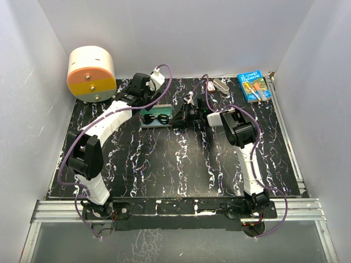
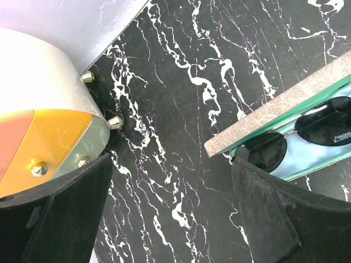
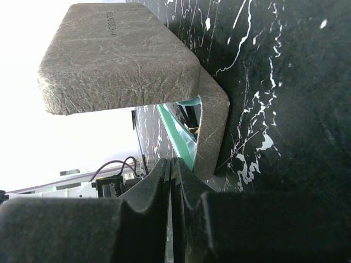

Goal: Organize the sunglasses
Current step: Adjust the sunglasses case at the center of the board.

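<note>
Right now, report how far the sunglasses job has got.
Done: the sunglasses lie inside the open case, on the light-blue cloth. In hand: the right gripper, shut, sits at the case's end beside the raised lid; the left gripper is open and empty. Left: closing the lid.

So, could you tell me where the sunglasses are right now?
In the top view, the sunglasses lie inside the open case, left of centre toward the table's back edge.
</note>
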You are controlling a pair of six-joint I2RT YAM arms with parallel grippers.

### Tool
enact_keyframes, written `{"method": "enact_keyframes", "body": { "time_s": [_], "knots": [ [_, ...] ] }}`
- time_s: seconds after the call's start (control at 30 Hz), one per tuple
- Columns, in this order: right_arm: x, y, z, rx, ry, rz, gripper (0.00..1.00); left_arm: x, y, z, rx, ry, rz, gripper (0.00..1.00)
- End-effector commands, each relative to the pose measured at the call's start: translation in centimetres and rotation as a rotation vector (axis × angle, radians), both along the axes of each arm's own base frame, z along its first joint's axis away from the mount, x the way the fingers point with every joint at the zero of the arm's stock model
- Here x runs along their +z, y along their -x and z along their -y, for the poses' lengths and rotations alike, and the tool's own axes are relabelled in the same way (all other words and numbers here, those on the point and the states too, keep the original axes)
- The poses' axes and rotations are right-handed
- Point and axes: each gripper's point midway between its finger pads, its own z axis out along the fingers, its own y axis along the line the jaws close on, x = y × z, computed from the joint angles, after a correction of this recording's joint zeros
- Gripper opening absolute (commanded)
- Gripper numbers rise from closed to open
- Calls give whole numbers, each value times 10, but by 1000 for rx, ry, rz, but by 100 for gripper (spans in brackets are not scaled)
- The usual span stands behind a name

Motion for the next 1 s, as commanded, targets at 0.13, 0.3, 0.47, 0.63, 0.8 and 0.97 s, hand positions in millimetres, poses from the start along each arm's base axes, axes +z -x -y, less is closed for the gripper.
{"method": "enact_keyframes", "body": {
  "time_s": [0.13, 0.3, 0.47, 0.63, 0.8, 0.97],
  "knots": [
    [60, 5, -2, 42, -131, 162, 8, 42, -13, 0, 11, 24, 115, 89],
    [95, 26, 15, 81, -324, 169, 17, 33, -33, 5, 11, -6, 129, 90],
    [99, 33, 37, 58, -360, 161, 33, 23, -54, 11, 20, 22, 112, 91],
    [56, 2, 42, -52, -48, 111, 40, 15, -77, -1, 76, 124, 52, 91],
    [29, -30, 62, -136, 427, 235, 42, 13, -90, -11, 97, 180, 21, 91],
    [17, -28, 57, -143, 496, 217, 42, 4, -94, -6, 92, 192, -3, 91]
  ]
}}
